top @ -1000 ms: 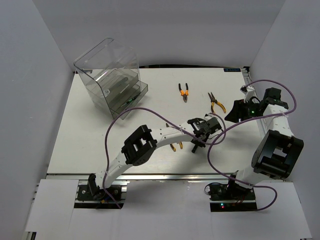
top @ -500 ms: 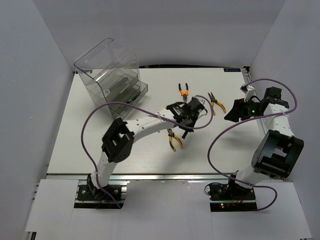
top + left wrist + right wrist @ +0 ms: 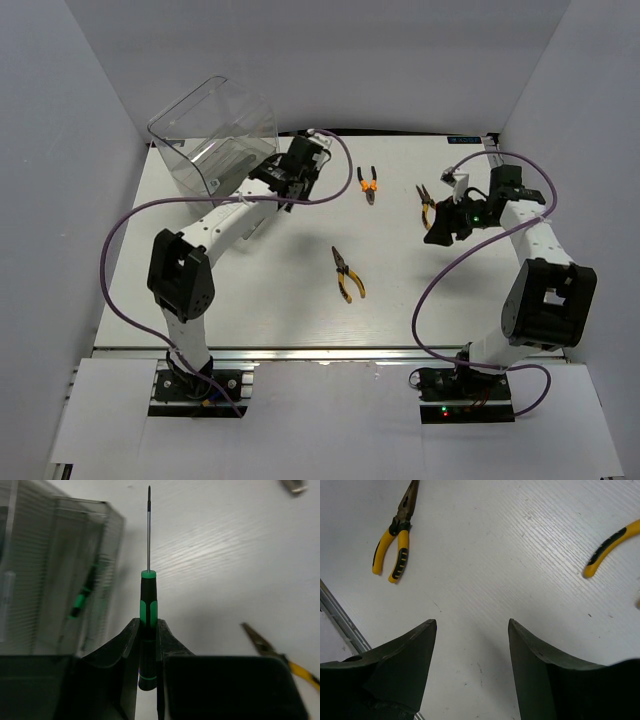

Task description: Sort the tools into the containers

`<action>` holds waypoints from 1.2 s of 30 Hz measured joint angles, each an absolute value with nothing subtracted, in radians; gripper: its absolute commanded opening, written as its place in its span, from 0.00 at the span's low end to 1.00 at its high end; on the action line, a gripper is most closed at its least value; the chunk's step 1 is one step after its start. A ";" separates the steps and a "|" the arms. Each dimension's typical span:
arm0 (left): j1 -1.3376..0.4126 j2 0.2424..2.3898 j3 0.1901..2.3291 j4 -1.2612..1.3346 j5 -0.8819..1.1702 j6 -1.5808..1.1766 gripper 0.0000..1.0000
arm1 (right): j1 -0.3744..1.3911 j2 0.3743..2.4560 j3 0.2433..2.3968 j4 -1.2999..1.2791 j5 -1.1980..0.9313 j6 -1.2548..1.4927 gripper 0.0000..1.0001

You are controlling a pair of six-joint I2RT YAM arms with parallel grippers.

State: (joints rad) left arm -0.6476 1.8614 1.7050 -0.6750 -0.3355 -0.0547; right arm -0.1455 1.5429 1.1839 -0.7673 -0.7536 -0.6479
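Since a second ago my left arm has swung from mid-table over to the cabinet (image 3: 215, 140) at far left; the left gripper (image 3: 148, 630) is clamped on a black-and-green screwdriver (image 3: 148, 597), shaft pointing away, just beside the drawers (image 3: 65, 565); another screwdriver (image 3: 81, 598) already sits inside one; orange pliers (image 3: 368, 184) and a yellow pair (image 3: 347, 274) lie mid-table; my right arm has barely moved, right gripper (image 3: 472, 630) spread wide with nothing in it, over the table near the yellow long-nose pliers (image 3: 395, 535).
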 measured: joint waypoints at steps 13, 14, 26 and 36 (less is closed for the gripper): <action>-0.435 1.905 1.659 -0.614 -0.476 0.173 0.17 | -0.037 1.557 1.228 -0.769 -0.709 -0.655 0.66; -0.432 1.913 1.660 -0.613 -0.476 0.176 0.23 | -0.033 1.558 1.231 -0.769 -0.708 -0.657 0.66; -0.430 1.950 1.663 -0.602 -0.459 0.173 0.50 | -0.016 1.562 1.245 -0.788 -0.698 -0.684 0.66; -0.429 1.803 1.621 -0.596 -0.088 0.024 0.00 | 0.024 1.560 1.251 -0.829 -0.761 -0.854 0.42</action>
State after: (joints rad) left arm -0.4294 1.8030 1.6211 -0.5961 -0.0883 0.0242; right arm 0.0242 1.5597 1.2514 -0.8288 -0.7612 -0.8539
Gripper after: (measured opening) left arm 0.027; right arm 0.472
